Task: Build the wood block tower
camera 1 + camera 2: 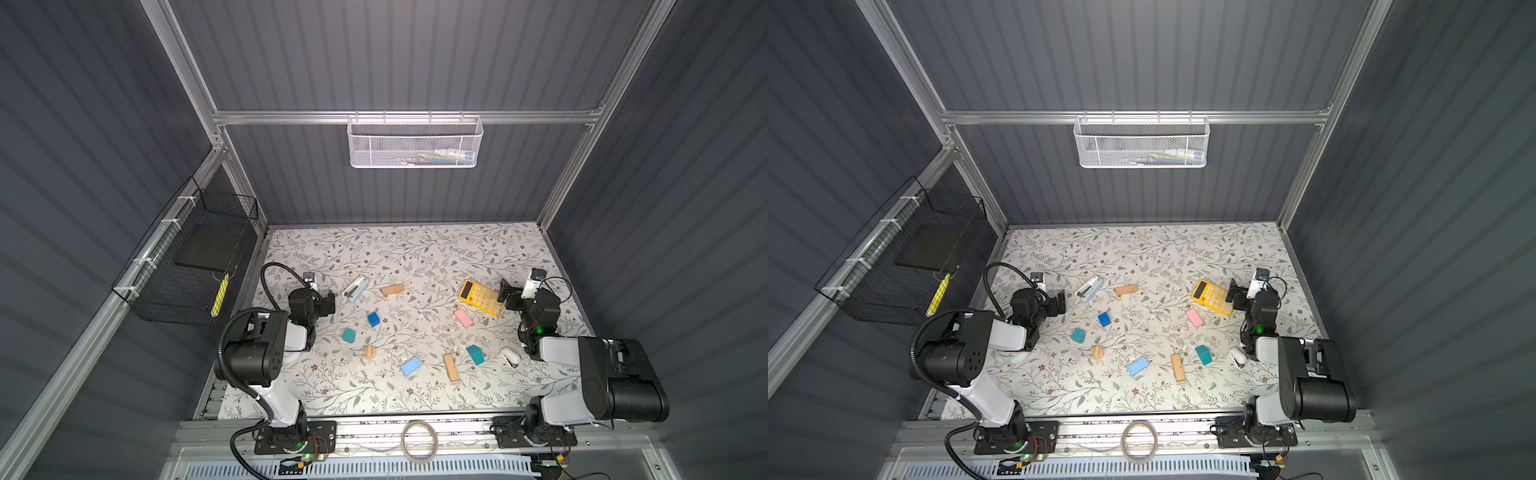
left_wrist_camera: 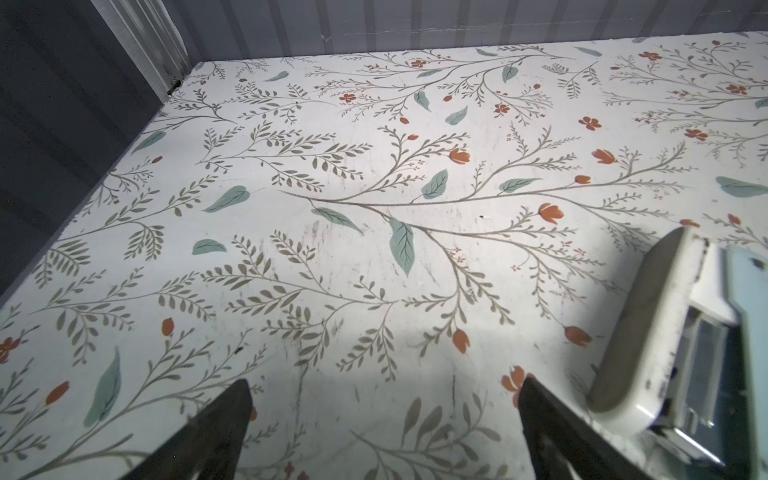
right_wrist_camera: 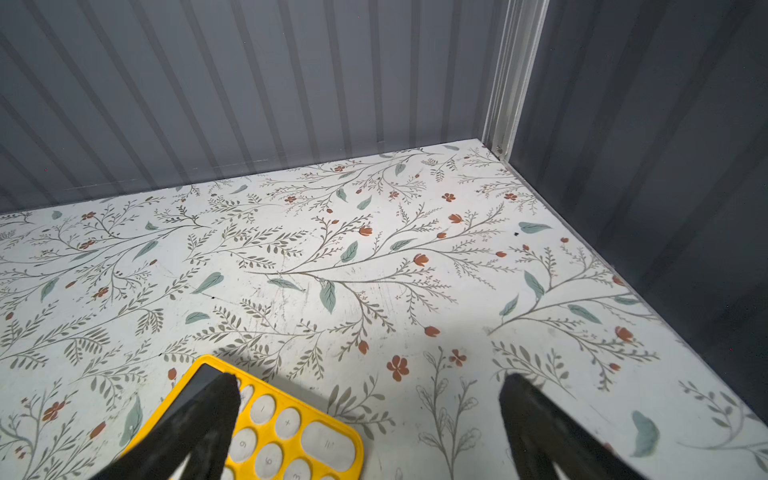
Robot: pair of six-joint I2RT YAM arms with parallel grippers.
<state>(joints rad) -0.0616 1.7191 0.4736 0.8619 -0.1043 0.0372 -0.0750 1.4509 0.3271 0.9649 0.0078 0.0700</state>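
Wood blocks (image 1: 373,319) lie scattered, unstacked, across the table's (image 1: 415,249) middle. Left gripper (image 2: 384,384) beside the stapler (image 2: 648,332) and right gripper (image 3: 372,380) by the calculator (image 3: 291,428) both stand wide apart, empty.

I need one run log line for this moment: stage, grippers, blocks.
stage: stacking not begun | left gripper: open, empty | right gripper: open, empty | blocks: scattered apart on table

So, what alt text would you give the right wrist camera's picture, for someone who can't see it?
The right claw stands open and empty above a floral tabletop, one black finger overlapping the screen corner of a yellow calculator. Grey ribbed walls meet at a corner behind.
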